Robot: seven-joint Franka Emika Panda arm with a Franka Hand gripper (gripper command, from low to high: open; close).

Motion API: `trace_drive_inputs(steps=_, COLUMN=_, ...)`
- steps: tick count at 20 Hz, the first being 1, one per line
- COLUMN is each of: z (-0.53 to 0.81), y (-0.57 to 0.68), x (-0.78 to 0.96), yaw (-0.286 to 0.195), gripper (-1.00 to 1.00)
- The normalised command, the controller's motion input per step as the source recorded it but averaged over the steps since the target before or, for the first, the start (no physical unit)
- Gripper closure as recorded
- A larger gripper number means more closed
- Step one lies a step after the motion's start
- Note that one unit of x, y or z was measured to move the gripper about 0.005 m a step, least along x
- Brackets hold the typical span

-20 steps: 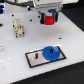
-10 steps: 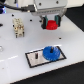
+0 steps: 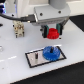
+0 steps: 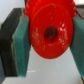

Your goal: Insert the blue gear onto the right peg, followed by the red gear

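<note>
The red gear (image 3: 52, 33) hangs above the table with my gripper (image 3: 52, 31) shut on it; the wrist view shows the red gear (image 4: 52, 33) filling the space between my teal pads (image 4: 21, 46). Just below, toward the near edge, the blue gear (image 3: 51, 52) lies flat on the grey, black-rimmed base plate (image 3: 35, 58), at the plate's end on the exterior view's right. The right peg pokes up through the blue gear. A thin dark pin (image 3: 38, 56) stands at the plate's other end.
A small cream-and-dark object (image 3: 19, 28) stands on the white table toward the exterior view's left, behind the plate. The arm's white body (image 3: 50, 12) fills the space above the gripper.
The gripper with the red gear has shifted slightly toward the base plate. The blue gear stays in place on the plate.
</note>
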Motion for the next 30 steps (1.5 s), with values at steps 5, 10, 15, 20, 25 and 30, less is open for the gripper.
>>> trace_drive_inputs(steps=5, z=0.05, y=-0.04, x=0.62, yaw=0.000, gripper=1.00)
trace_drive_inputs(steps=10, z=0.00, y=-0.02, x=0.46, yaw=0.000, gripper=1.00)
trace_drive_inputs(steps=15, z=-0.02, y=-0.04, x=0.20, yaw=0.000, gripper=1.00)
trace_drive_inputs(steps=20, z=0.00, y=0.01, x=0.08, yaw=0.000, gripper=1.00)
trace_drive_inputs(steps=25, z=0.30, y=-0.03, x=0.09, yaw=0.000, gripper=1.00)
trace_drive_inputs(steps=30, z=0.15, y=0.00, x=0.04, yaw=0.000, gripper=1.00)
